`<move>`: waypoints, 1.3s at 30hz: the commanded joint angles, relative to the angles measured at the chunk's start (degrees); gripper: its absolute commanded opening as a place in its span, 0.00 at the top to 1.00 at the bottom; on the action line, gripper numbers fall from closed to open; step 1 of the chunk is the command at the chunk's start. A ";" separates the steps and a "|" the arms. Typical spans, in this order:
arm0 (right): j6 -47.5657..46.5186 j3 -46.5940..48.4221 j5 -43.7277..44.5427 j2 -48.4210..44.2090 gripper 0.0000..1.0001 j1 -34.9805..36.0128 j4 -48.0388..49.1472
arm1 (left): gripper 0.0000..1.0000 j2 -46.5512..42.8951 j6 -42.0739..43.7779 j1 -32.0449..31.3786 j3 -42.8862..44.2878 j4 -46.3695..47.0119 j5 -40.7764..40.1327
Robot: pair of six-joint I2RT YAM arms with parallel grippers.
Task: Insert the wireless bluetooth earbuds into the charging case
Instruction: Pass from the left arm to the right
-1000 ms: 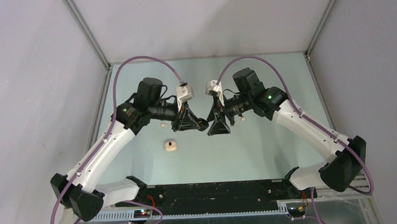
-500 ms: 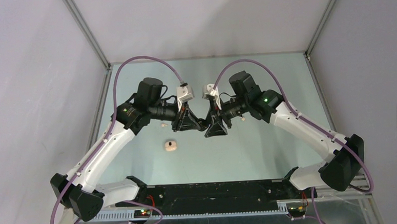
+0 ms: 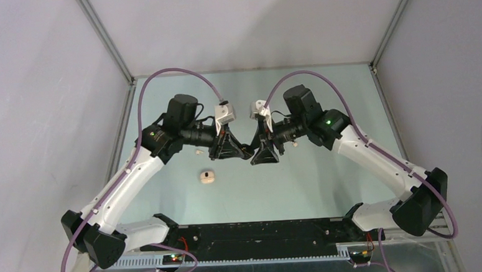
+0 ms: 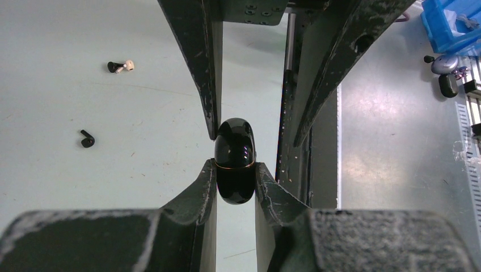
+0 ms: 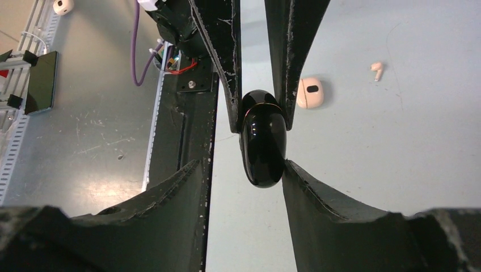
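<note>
- Gripping glossy black oval plastic pod (image 4: 235, 141) in closed left gripper (image 4: 235, 167) above worktop centre.
- Straddling same pod with right gripper (image 5: 241, 164), jaws parted, one finger touching.

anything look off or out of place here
Nothing broken or spilled, but four earbuds lie scattered on the table: black earbud, black and white earbuds together, white earbud. The left gripper clamps a glossy black case; the beige case lies untouched.

A pale green tabletop (image 3: 328, 175) is enclosed by grey walls (image 3: 31, 109) and aluminium frame posts (image 3: 104, 38). A slotted cable duct (image 3: 263, 254) is fitted along the near edge. A blue bin (image 4: 454, 25) and a dark flat slab (image 5: 39, 79) are located off the tabletop.
</note>
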 commanded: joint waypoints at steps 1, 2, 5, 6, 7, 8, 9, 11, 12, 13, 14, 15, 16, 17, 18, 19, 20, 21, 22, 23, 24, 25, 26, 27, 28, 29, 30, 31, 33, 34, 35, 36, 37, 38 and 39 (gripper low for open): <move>1.53 0.24 -0.64 -2.08 0.41 -0.18 2.80 | 0.87 -0.12 0.67 -0.59 0.36 0.94 0.65; 2.21 0.12 0.25 -2.07 0.40 -0.15 3.78 | 0.87 -0.04 0.69 -0.68 0.41 0.93 0.70; 2.38 -0.50 1.07 -1.97 0.39 0.23 4.73 | 0.87 0.10 0.69 -0.75 0.55 0.76 0.71; 1.98 -0.56 1.03 -1.93 0.39 0.32 4.55 | 0.87 0.09 0.75 -0.82 0.55 0.80 0.67; 1.84 -0.60 0.98 -1.79 0.39 0.49 4.35 | 0.87 0.08 0.73 -0.87 0.55 0.86 0.65; 1.63 -0.60 0.87 -1.71 0.41 0.62 4.30 | 0.87 0.08 0.77 -0.90 0.47 0.84 0.59; 1.58 -0.61 0.77 -1.71 0.42 0.77 4.27 | 0.87 0.10 0.73 -0.91 0.42 0.98 0.61; 1.29 -0.61 0.67 -1.63 0.49 1.03 4.19 | 0.87 0.08 0.74 -0.91 0.38 1.03 0.61; 1.10 -0.61 0.69 -1.63 0.55 1.22 4.09 | 0.87 0.08 0.77 -0.86 0.38 1.01 0.62; 0.79 -0.56 0.67 -1.61 0.58 1.25 3.91 | 0.87 0.04 0.74 -0.86 0.38 1.06 0.58; 0.72 -0.59 0.62 -1.62 0.64 1.27 3.82 | 0.87 0.10 0.77 -0.88 0.33 1.07 0.61; 0.49 -0.58 0.52 -1.62 0.69 1.28 3.66 | 0.87 0.02 0.74 -0.88 0.30 1.06 0.49; 0.35 -0.55 0.50 -1.67 0.71 1.24 3.56 | 0.87 0.01 0.73 -0.89 0.21 1.07 0.47; 0.23 -0.57 0.45 -1.84 0.76 1.21 3.49 | 0.87 -0.05 0.77 -0.91 0.14 1.14 0.39; 0.17 -0.53 0.42 -2.00 0.78 1.18 3.48 | 0.85 -0.03 0.75 -0.91 0.13 1.16 0.38; 0.16 -0.57 0.16 -2.20 0.80 1.10 3.40 | 0.82 -0.08 0.57 -0.86 0.12 1.30 0.26; 0.23 -0.56 0.10 -2.43 0.81 1.02 3.43 | 0.76 -0.09 0.44 -0.84 0.12 1.41 0.14; 0.30 -0.58 0.04 -2.56 0.82 0.97 3.46 | 0.73 -0.05 0.41 -0.89 0.16 1.56 0.00; 0.30 -0.60 -0.02 -2.85 0.82 0.96 3.51 | 0.63 -0.08 0.25 -0.90 0.19 1.71 -0.21; 0.39 -0.61 -0.03 -2.98 0.83 0.85 3.48 | 0.51 -0.09 0.13 -0.91 0.20 1.83 -0.32; 0.45 -0.59 0.00 -3.35 0.83 0.76 3.53 | 0.44 -0.16 -0.02 -0.86 0.18 2.02 -0.40; 0.51 -0.54 0.03 -3.82 0.83 0.62 3.63 | 0.30 -0.17 -0.09 -0.89 0.23 2.08 -0.45; 0.79 -0.57 0.35 -4.04 0.83 0.56 3.90 | 0.24 -0.22 -0.16 -0.88 0.25 2.08 -0.70; 0.94 -0.56 0.59 -4.71 0.83 0.35 4.12 | 0.13 -0.25 -0.20 -0.89 0.32 2.02 -0.78; 1.27 -0.58 1.30 -5.10 0.84 0.29 4.59 | 0.10 -0.27 -0.12 -0.88 0.41 1.95 -0.89; 1.45 -0.49 1.55 -5.99 0.84 0.02 4.91 | 0.04 -0.31 -0.10 -0.85 0.39 1.96 -0.88; 1.95 -0.51 2.14 -6.36 0.85 -0.14 5.49 | 0.02 -0.37 -0.14 -0.89 0.38 1.85 -0.82; 2.27 -0.52 2.41 -7.40 0.85 -0.44 5.93 | 0.01 -0.30 -0.13 -0.86 0.42 1.82 -0.76; 3.39 -0.55 3.41 -8.06 0.86 -0.69 7.19 | 0.01 0.07 -0.28 -0.87 0.50 1.87 -0.19; 4.30 -0.54 4.09 -8.18 0.86 -0.73 7.95 | 0.01 0.21 -0.35 -0.94 0.70 1.74 -0.04; 4.93 -0.59 4.36 -8.08 0.86 -0.73 8.45 | 0.01 0.57 -0.34 -0.88 0.98 1.57 0.29; 5.12 -0.56 4.44 -7.97 0.86 -0.65 8.55 | 0.01 0.72 -0.33 -0.90 1.16 1.50 0.41; 5.31 -0.55 4.44 -7.52 0.86 -0.56 8.56 | 0.02 1.10 -0.33 -0.86 1.50 1.27 0.75; 5.35 -0.54 4.57 -7.25 0.86 -0.28 8.56 | 0.04 1.29 -0.33 -0.89 1.64 1.22 0.91; 5.45 -0.59 4.76 -6.64 0.86 -0.11 8.63 | 0.04 1.59 -0.29 -0.88 1.81 1.07 1.16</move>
